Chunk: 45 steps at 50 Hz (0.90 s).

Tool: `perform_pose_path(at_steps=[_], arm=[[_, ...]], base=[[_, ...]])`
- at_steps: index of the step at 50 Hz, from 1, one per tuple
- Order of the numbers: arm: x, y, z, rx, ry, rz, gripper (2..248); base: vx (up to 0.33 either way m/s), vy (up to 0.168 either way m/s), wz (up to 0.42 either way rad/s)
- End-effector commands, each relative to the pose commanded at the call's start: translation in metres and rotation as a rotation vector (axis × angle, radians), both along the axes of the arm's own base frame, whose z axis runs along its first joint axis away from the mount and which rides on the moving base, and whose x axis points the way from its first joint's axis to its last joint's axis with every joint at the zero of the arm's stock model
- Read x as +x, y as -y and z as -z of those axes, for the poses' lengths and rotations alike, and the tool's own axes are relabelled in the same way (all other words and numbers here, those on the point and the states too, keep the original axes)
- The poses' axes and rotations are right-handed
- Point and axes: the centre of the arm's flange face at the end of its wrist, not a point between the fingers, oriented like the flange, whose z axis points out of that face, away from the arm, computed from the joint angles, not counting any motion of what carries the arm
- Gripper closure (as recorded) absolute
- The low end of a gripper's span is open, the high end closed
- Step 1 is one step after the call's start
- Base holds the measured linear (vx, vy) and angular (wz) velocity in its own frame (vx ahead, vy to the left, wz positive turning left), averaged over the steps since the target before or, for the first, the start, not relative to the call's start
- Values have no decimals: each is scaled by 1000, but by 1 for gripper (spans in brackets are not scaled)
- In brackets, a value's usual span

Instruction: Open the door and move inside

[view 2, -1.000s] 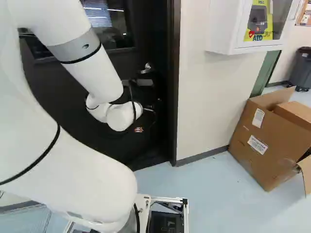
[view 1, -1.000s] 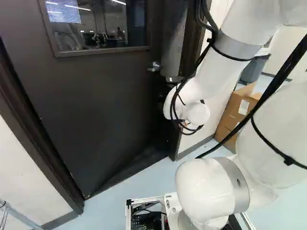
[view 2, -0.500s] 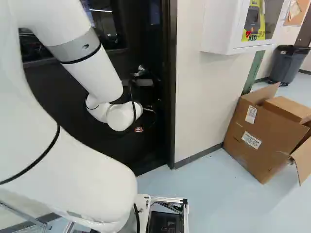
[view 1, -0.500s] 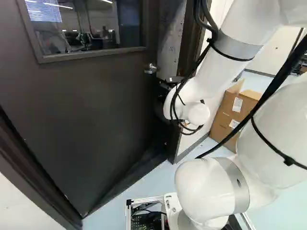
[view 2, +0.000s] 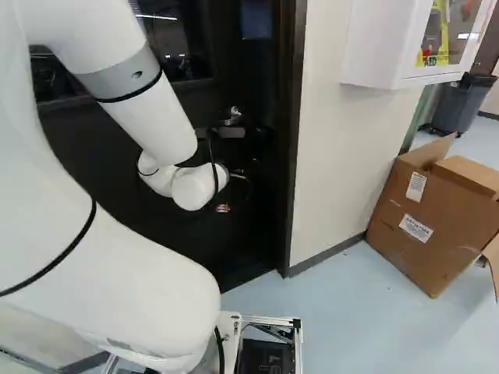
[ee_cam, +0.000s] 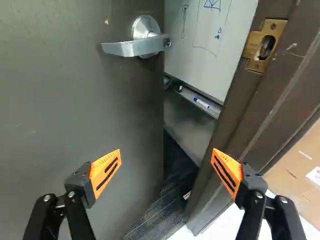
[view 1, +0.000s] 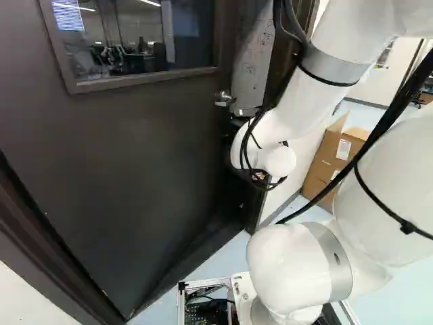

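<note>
Wrist view has the door [ee_cam: 65, 100] ajar: its free edge stands apart from the jamb [ee_cam: 270, 105], strike plate [ee_cam: 255, 39] bare, whiteboard [ee_cam: 205, 60] and ribbed mat [ee_cam: 160, 215] showing through the gap. Lever handle [ee_cam: 132, 47] is up ahead of the gripper [ee_cam: 166, 152], on the door face, nothing on it, looks level. Gripper is spread wide, pads apart, nothing pinched; one finger is ahead of the door face, the other on the jamb side. Can't tell if either touches. Left base view puts the door right in front of the base, slanting away from the frame on the handle side; arm [view 2: 140, 109] reaches toward that side. Status, my read: unlatching done, opening partly done, entry not done. Base is on the near side of the doorway, and the gap looks too narrow for it. Left to do: push the door well inward, keep it from swinging back, then drive through. Handle probably needs no more turning. Risks: the jamb-side finger catching the frame, the door closing on the arm if there's a closer, or the base clipping the jamb on the way in.
</note>
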Motion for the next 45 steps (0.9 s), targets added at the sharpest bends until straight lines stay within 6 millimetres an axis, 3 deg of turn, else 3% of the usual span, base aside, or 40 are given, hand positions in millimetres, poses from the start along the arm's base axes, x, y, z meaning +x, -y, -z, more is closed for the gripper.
perform_pose_path(at_steps=[22,45], arm=[[0,0,0,0,0,0,3],[0,0,0,0,0,0,3]], base=[[39,131,105],[8,46,-6]])
